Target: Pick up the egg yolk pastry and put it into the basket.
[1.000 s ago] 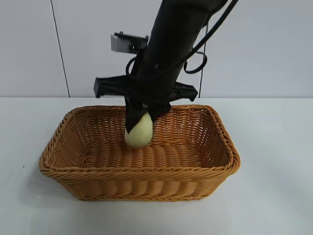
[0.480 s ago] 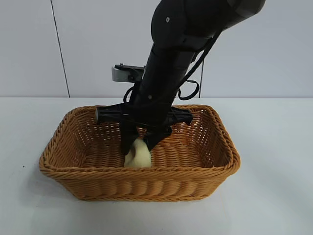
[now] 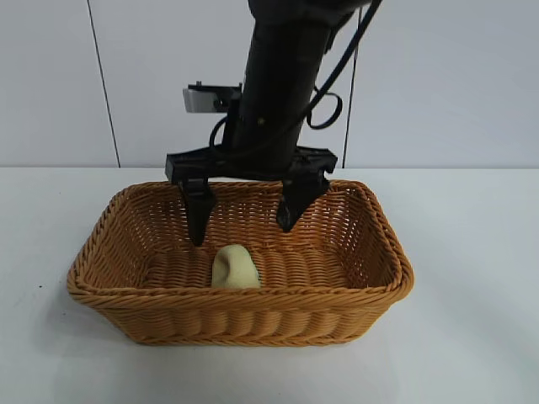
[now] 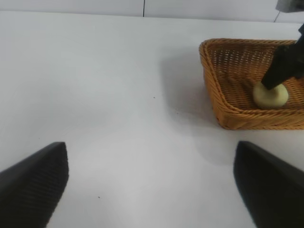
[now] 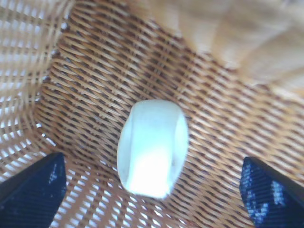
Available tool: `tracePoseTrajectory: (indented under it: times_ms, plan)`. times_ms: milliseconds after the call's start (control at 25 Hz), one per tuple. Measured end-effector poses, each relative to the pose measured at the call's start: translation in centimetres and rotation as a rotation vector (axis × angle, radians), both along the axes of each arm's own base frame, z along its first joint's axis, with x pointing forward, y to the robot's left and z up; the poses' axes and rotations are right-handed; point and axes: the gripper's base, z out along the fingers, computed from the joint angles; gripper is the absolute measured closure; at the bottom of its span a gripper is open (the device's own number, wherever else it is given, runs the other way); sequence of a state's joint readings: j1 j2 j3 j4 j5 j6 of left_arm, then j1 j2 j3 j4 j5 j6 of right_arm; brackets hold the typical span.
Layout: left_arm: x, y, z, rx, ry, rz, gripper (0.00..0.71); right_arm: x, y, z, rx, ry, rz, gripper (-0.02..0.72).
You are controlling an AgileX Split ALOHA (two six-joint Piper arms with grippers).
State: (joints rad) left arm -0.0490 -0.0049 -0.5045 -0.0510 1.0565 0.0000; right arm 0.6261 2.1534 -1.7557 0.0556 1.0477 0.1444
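The pale cream egg yolk pastry [image 3: 235,268] lies on the floor of the orange-brown wicker basket [image 3: 379,244], near its front wall. My right gripper [image 3: 244,225] hangs just above it inside the basket, jaws wide open and empty, one finger on each side. In the right wrist view the pastry [image 5: 153,147] rests free on the weave between the open fingers [image 5: 33,187]. The left wrist view shows the basket [image 4: 213,90] and pastry [image 4: 270,95] far off. My left gripper [image 4: 152,185] is open and empty over bare table, away from the basket.
The basket stands on a white table [image 3: 472,337] with a white wall behind. The black right arm [image 3: 278,76] rises over the basket's middle. The table to the left of the basket [image 4: 95,85] is bare.
The right gripper lowered the pastry to the basket floor, opened and let it go, then rose a little. The pastry now lies free. The left arm has not visibly moved.
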Motion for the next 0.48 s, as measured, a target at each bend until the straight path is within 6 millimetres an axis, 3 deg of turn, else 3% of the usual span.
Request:
tracePoseTrajectory:
  times_ms: [320, 480]
  plan:
    - [0.0, 0.0, 0.0, 0.000, 0.000, 0.000, 0.017, 2.2, -0.2, 7.4, -0.018, -0.169, -0.019, 0.010]
    - [0.0, 0.0, 0.0, 0.000, 0.000, 0.000, 0.017, 3.3, -1.5, 8.4, 0.000, -0.193, -0.069, 0.010]
